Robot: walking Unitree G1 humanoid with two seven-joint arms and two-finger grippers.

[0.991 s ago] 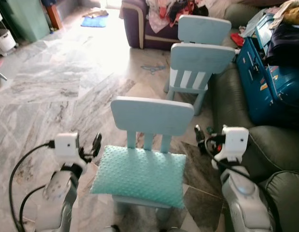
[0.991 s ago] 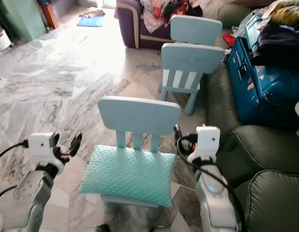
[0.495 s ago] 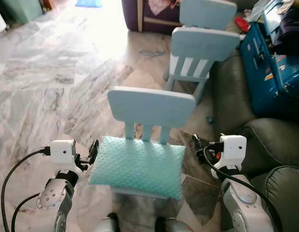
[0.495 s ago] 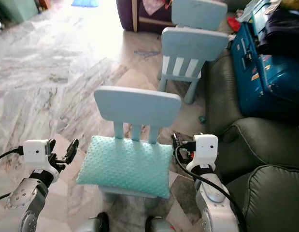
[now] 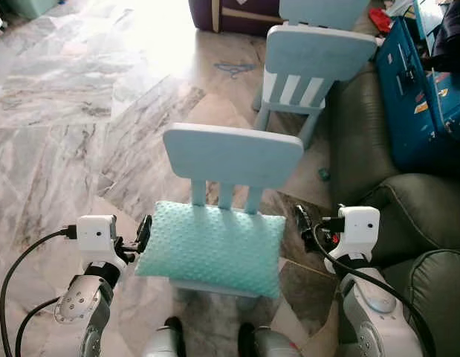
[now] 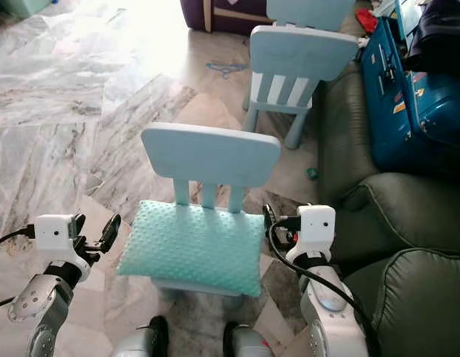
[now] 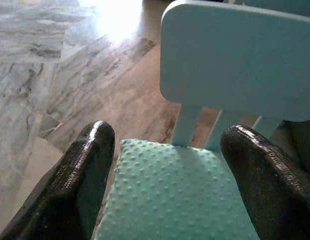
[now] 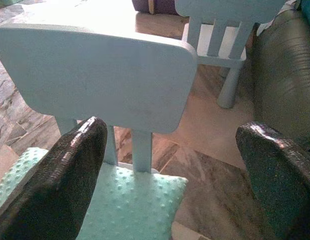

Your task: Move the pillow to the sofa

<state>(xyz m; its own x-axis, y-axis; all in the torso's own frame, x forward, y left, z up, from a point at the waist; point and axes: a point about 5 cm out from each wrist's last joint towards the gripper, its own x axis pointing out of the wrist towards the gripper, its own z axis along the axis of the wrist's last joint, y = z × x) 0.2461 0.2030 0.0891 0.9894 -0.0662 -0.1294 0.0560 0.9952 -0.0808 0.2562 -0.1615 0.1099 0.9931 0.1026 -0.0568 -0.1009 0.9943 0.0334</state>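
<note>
A mint dotted pillow (image 5: 211,248) lies on the seat of a small light-blue chair (image 5: 232,155) right before me. My left gripper (image 5: 143,232) hangs open by the pillow's left edge; in the left wrist view its fingers (image 7: 89,165) straddle the pillow's corner (image 7: 175,200). My right gripper (image 5: 302,218) stands open just off the pillow's right corner, with the chair back (image 8: 99,75) ahead of it in the right wrist view. The dark green sofa (image 5: 408,216) is on my right.
A second light-blue chair (image 5: 311,63) stands behind the first. A blue suitcase (image 5: 419,97) rests on the sofa farther back. Marble floor (image 5: 73,119) opens to the left. A purple armchair (image 5: 222,11) is at the far end. My feet (image 5: 207,342) show under the chair.
The view has tilted down and come closer over the chair. Both grippers stay open beside the pillow's two ends, the left one now nearer its edge.
</note>
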